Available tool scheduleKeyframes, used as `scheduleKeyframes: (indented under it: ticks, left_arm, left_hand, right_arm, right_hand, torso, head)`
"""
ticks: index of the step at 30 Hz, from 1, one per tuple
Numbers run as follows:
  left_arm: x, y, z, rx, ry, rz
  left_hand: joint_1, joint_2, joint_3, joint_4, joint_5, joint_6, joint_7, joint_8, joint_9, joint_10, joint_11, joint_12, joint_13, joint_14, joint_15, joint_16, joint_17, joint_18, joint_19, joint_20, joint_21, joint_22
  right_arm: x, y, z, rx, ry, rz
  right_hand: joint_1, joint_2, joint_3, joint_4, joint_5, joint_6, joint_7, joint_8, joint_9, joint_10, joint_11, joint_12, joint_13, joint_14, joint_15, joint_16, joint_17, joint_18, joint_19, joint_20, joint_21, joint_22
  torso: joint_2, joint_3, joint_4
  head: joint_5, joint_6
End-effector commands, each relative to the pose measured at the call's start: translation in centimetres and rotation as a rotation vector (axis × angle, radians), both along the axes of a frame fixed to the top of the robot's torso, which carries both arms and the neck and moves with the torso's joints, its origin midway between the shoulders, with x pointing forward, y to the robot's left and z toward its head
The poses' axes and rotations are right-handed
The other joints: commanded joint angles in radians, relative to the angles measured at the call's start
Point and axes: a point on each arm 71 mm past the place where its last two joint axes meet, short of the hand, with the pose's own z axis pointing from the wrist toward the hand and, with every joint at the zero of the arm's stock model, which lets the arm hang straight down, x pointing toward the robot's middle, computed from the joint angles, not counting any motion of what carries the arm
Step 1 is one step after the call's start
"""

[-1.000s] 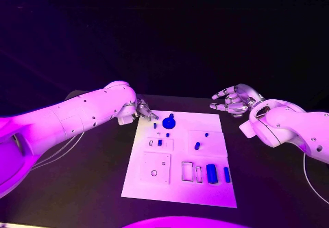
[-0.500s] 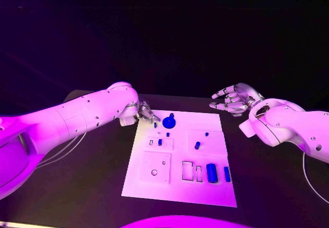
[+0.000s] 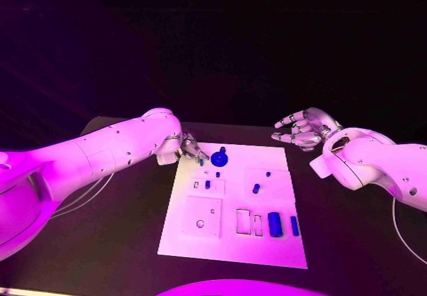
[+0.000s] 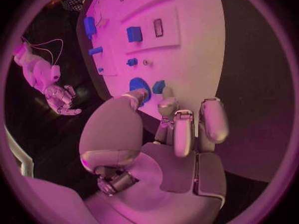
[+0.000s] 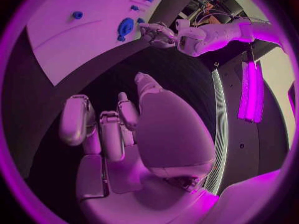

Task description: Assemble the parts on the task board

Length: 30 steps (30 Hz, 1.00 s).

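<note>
the black surface point(image 3: 116, 246) carries the white task board point(image 3: 233, 240), which lies in the middle and runs from near to far. around it the room is dark, and little can be made out beyond the far edge.

the left hand point(image 3: 185, 147) sits at the board's far left corner, its fingers point(image 4: 183, 134) reaching over the edge toward a small blue part point(image 4: 158, 87) beside the round blue disc point(image 3: 219, 160). whether the fingertips touch that part or only hover by it i cannot tell, so i cannot tell if this hand holds anything. the right hand point(image 3: 302, 131) waits off the board's far right corner, well apart from every part, fingers loosely curled but apart, with nothing in them.

the remaining parts lie down the board: two tall blue blocks point(image 3: 275, 224) near the right edge at the near end, next to empty slots, and small blue pegs point(image 3: 255, 189) in the middle.

the risk, as i judge it, is at the left hand. the small part is close against the disc, so thick fingers closing there could push the disc or flick the part off the far edge. a partial pinch could let it slip on lifting. pressing on the corner might also shift the board.
</note>
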Motion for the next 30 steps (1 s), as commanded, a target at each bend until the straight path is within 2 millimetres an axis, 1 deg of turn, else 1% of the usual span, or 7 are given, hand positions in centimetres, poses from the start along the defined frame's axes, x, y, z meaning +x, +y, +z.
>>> scheduleKeyframes:
  ticks: [1, 11, 17, 20, 23, 24, 30]
  left_arm:
    - [-0.14, -0.4, -0.11, -0.013, 0.021, -0.024]
    - [-0.12, -0.34, -0.2, -0.014, 0.022, -0.019]
    - [-0.14, -0.36, -0.22, -0.018, 0.024, -0.02]
    - [-0.17, -0.39, -0.25, -0.027, 0.03, -0.023]
    - [-0.22, -0.42, -0.29, -0.038, 0.041, -0.031]
    - [-0.23, -0.43, -0.31, -0.041, 0.043, -0.033]
    - [-0.19, -0.26, -0.3, -0.053, 0.041, -0.029]
  left_hand:
    - [0.013, 0.009, -0.001, -0.002, 0.002, 0.011, -0.001, -0.001, -0.002, 0.006, -0.005, 0.006, 0.003, 0.091, 0.003, -0.001, 0.225, -0.007, 0.001, 0.004, 0.001, 0.002]
    - [0.049, 0.026, 0.006, -0.004, 0.005, 0.021, -0.006, 0.004, -0.001, 0.007, -0.01, 0.008, 0.003, 0.092, -0.002, 0.0, 0.227, -0.007, 0.001, 0.001, 0.001, 0.003]
    - [0.127, 0.053, 0.047, -0.017, 0.006, 0.022, -0.015, 0.015, 0.006, 0.006, -0.018, 0.008, 0.0, 0.092, -0.008, 0.0, 0.226, -0.006, 0.0, -0.005, 0.001, 0.003]
    - [0.19, 0.06, 0.114, -0.041, 0.007, 0.013, -0.019, 0.029, 0.019, 0.008, -0.023, 0.008, -0.001, 0.092, -0.013, 0.0, 0.226, -0.007, 0.0, -0.01, 0.001, 0.005]
    - [0.209, 0.055, 0.157, -0.054, 0.008, 0.005, -0.019, 0.035, 0.027, 0.006, -0.023, 0.003, -0.008, 0.091, -0.013, -0.001, 0.224, -0.007, -0.001, -0.011, 0.001, 0.004]
    - [0.242, 0.049, 0.22, -0.087, 0.011, -0.008, -0.015, 0.04, 0.035, -0.004, -0.021, -0.012, -0.027, 0.09, -0.012, -0.002, 0.221, -0.006, -0.004, -0.011, -0.001, 0.0]
    - [0.22, 0.027, 0.326, -0.118, 0.009, -0.018, -0.008, 0.061, 0.056, -0.002, -0.015, -0.02, -0.043, 0.09, -0.006, -0.003, 0.22, -0.006, -0.005, -0.005, -0.001, 0.001]
  right_arm:
    - [-0.01, 0.1, 0.03, -0.005, -0.006, 0.009]
    - [0.0, 0.1, 0.02, -0.005, -0.006, 0.01]
    - [0.0, 0.12, 0.02, -0.006, -0.006, 0.01]
    - [0.0, 0.13, 0.02, -0.005, -0.006, 0.01]
    - [0.0, 0.13, 0.02, -0.006, -0.006, 0.01]
    - [0.01, 0.13, 0.02, -0.006, -0.006, 0.01]
    - [0.02, 0.09, 0.02, -0.006, -0.006, 0.009]
  right_hand:
    - [-0.006, 0.0, 0.006, -0.002, 0.003, 0.005, -0.003, 0.005, -0.001, -0.005, 0.0, -0.002, -0.001, 0.068, -0.004, -0.006, 0.114, 0.01, -0.008, 0.0, -0.004, 0.001]
    - [-0.006, 0.0, 0.006, -0.002, 0.003, 0.005, -0.003, 0.005, -0.001, -0.005, 0.0, -0.002, -0.001, 0.068, -0.004, -0.006, 0.114, 0.01, -0.008, 0.0, -0.004, 0.001]
    - [-0.006, 0.0, 0.006, -0.002, 0.003, 0.005, -0.003, 0.005, -0.001, -0.005, 0.0, -0.002, -0.001, 0.068, -0.004, -0.006, 0.114, 0.01, -0.008, 0.0, -0.004, 0.001]
    - [-0.006, 0.0, 0.006, -0.002, 0.003, 0.005, -0.003, 0.005, -0.001, -0.005, 0.0, -0.002, -0.001, 0.068, -0.004, -0.006, 0.114, 0.01, -0.008, 0.0, -0.004, 0.001]
    - [-0.006, 0.0, 0.009, -0.003, 0.004, 0.005, -0.003, 0.006, -0.001, -0.004, 0.0, -0.001, 0.0, 0.068, -0.004, -0.006, 0.114, 0.009, -0.007, 0.0, -0.003, 0.002]
    - [-0.006, 0.0, 0.009, -0.003, 0.004, 0.005, -0.003, 0.006, -0.001, -0.004, 0.0, -0.001, 0.0, 0.068, -0.004, -0.006, 0.114, 0.009, -0.007, 0.0, -0.003, 0.002]
    - [-0.006, 0.0, 0.009, -0.003, 0.004, 0.005, -0.003, 0.006, -0.001, -0.004, 0.0, -0.001, 0.0, 0.068, -0.004, -0.006, 0.114, 0.009, -0.007, 0.0, -0.003, 0.002]
  torso:
    - [-0.001, 0.0, 0.0002]
    - [0.0, -0.0001, 0.0005]
    - [0.0, -0.0001, 0.0001]
    - [0.0, 0.0002, 0.0003]
    - [0.0, 0.0003, 0.0008]
    - [0.0, 0.0002, 0.0007]
    - [0.0, 0.0001, -0.0002]
  head:
    - [0.0, -0.001]
    - [-0.001, -0.002]
    - [0.0, -0.004]
    - [0.0, -0.005]
    - [-0.002, -0.005]
    - [-0.002, -0.005]
    - [-0.003, -0.005]
